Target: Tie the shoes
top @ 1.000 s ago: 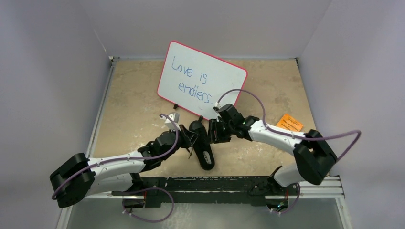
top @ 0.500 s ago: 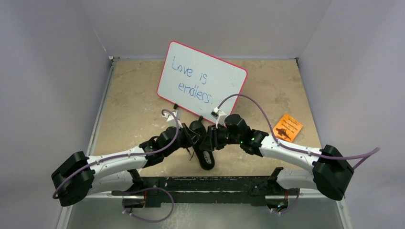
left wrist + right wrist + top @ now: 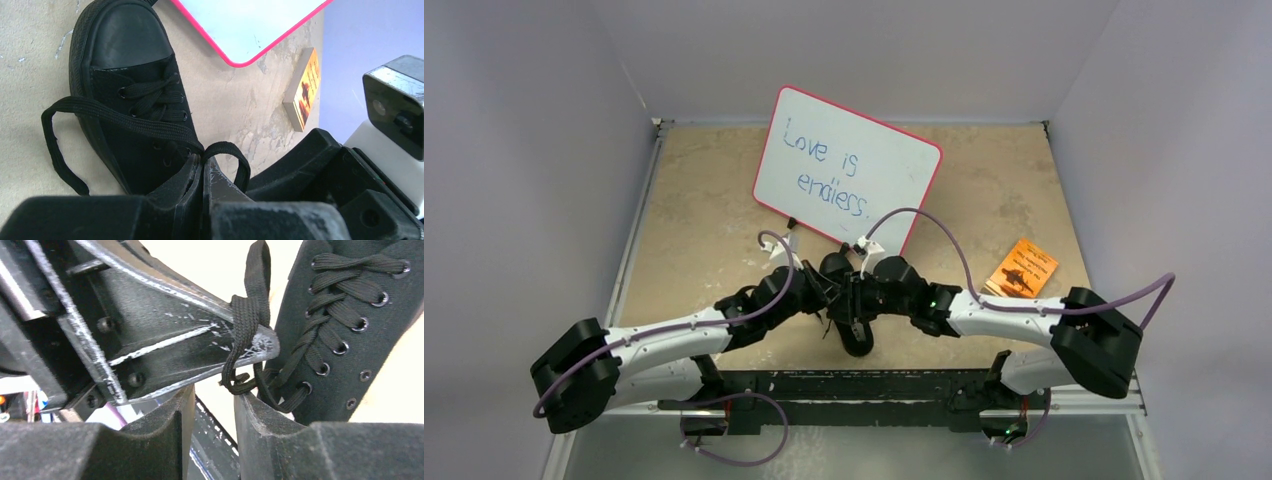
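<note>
Black sneaker (image 3: 135, 115) on the bench (image 3: 704, 220): the left hand (image 3: 202, 170) is clenched on a lace (image 3: 100, 112); the right hand (image 3: 213, 402), released with fingers parted, sits just beside that lace.

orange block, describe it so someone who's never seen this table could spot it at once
Find the pink-rimmed whiteboard at the back of the table. From its right-hand corner go right and nearer. The block lies there alone, the only orange thing, well clear of the black shoe.
</note>
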